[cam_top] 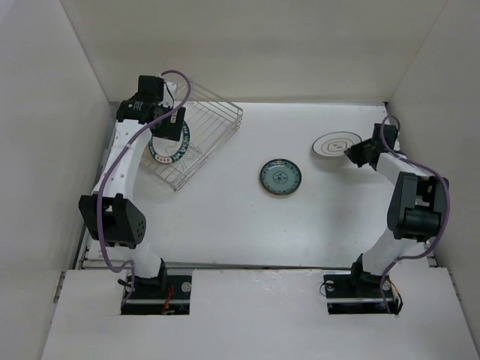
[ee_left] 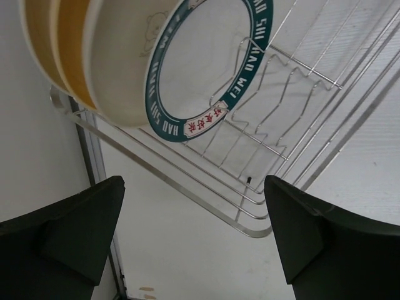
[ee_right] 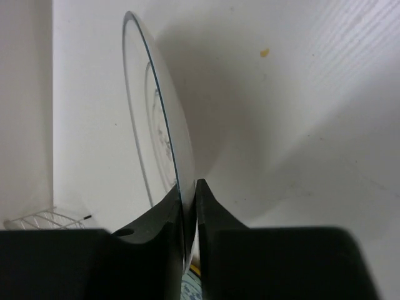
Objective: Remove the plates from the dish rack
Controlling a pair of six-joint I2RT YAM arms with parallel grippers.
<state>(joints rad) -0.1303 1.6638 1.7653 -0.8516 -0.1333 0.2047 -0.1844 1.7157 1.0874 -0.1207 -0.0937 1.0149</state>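
While the left gripper [cam_top: 171,132] hangs over the rack [cam_top: 212,120] in the far left corner, its fingers [ee_left: 69,237] are spread wide, nothing between them! The wrist view looks straight down that gap: a white plate with a teal lettered rim [ee_left: 206,69] stands on edge in the rack's zigzag wires [ee_left: 284,106], and cream and tan plates [ee_left: 115,69] stand packed just beside it on the left. From above, that teal-rimmed plate [cam_top: 169,148] shows just under the gripper, near the rack's left end; the other plates are hidden by the arm. Over on the right side, the right gripper [cam_top: 351,153] has its fingers [ee_right: 156,219] pressed together on the near rim of a white ringed plate [cam_top: 334,143], pinching it thin between the pads. Its wrist camera sees this plate [ee_right: 159,131] edge-on, casting a soft shadow on the table [ee_right: 300,125]; whether the far edge touches the surface, I cannot tell. Between the two arms, a small teal patterned plate [cam_top: 281,178] lies flat on the table [cam_top: 225,217], well apart from the rack and from the ringed plate.
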